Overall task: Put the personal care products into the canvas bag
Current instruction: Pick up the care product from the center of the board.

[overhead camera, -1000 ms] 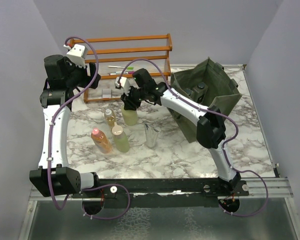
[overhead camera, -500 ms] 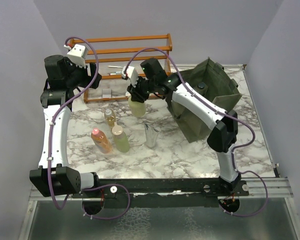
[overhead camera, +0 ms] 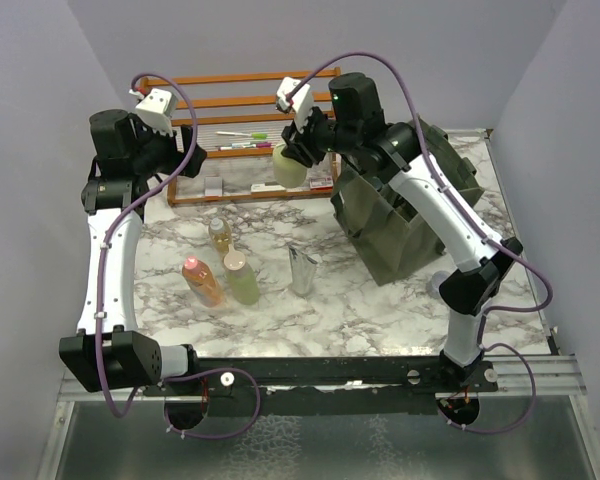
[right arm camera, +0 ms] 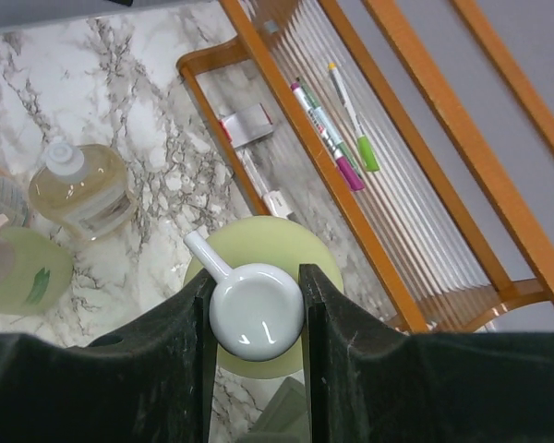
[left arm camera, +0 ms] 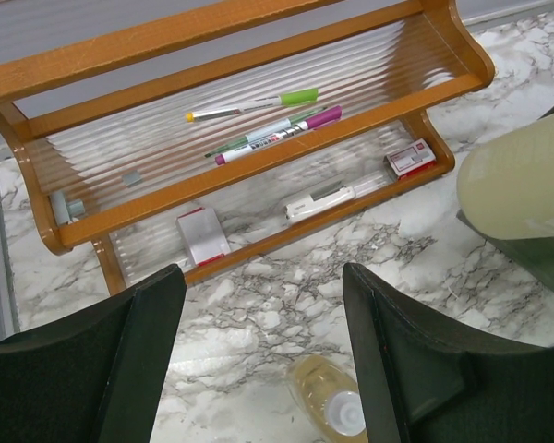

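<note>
The right wrist view shows the grip best. The right pincer (right arm camera: 256, 312) is narrowly parted, its fingers clamped on the white pump cap of a pale green bottle (right arm camera: 268, 238) hanging beneath it, clear of the counter (right arm camera: 37, 74). From above, that bottle is in the air near the canvas bag (overhead camera: 400, 235), whose inside the arm hides.

The left pincer (left arm camera: 263, 277) stands wide and holds nothing. Beyond it the orange rack (left arm camera: 258, 157) carries pens (left arm camera: 275, 129) and small cartons.

On the counter, nearer the bases than the right pincer, stand an amber bottle (overhead camera: 203, 282), a second green bottle (overhead camera: 244, 280), a yellowish bottle (overhead camera: 220, 236) and a silver tube (overhead camera: 302, 272).
</note>
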`<state>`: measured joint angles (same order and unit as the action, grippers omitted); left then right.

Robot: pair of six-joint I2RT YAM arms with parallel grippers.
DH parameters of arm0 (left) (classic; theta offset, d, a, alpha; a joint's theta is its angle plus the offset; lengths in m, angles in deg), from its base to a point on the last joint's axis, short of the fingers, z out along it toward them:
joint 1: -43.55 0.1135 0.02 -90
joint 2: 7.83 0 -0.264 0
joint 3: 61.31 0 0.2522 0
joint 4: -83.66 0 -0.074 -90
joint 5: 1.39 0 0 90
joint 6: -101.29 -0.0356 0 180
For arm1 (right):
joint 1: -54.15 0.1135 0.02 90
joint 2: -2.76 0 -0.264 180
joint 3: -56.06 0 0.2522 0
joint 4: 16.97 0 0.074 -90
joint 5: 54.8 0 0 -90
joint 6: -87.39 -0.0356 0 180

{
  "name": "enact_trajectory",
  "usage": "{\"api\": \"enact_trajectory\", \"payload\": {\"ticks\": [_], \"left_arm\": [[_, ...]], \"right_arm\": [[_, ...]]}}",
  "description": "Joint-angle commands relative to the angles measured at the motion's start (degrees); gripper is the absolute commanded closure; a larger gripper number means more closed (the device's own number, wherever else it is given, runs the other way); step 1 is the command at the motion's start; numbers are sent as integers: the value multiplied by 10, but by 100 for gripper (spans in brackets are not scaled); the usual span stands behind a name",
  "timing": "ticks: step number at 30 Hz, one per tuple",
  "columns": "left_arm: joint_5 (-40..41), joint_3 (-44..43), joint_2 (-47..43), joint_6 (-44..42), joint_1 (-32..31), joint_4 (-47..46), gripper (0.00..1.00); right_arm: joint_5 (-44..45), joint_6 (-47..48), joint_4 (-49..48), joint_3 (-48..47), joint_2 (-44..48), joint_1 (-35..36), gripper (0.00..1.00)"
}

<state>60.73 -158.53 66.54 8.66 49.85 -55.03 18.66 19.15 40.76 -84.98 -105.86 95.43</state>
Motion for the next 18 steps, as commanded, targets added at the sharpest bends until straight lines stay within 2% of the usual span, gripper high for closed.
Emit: {"api": "enact_trajectory", "payload": {"ticks": [1, 11, 18], "left_arm": [[-15, 2, 12, 3, -6, -4, 29], [-44, 15, 26, -3, -46, -29, 29], [-53, 21, 43, -4, -78, -44, 29]], "right_arm": [[5, 17, -34, -72, 46, -3, 99], [26, 28, 10, -164, 65, -29, 99], [62, 42, 23, -190, 98, -46, 99]]}}
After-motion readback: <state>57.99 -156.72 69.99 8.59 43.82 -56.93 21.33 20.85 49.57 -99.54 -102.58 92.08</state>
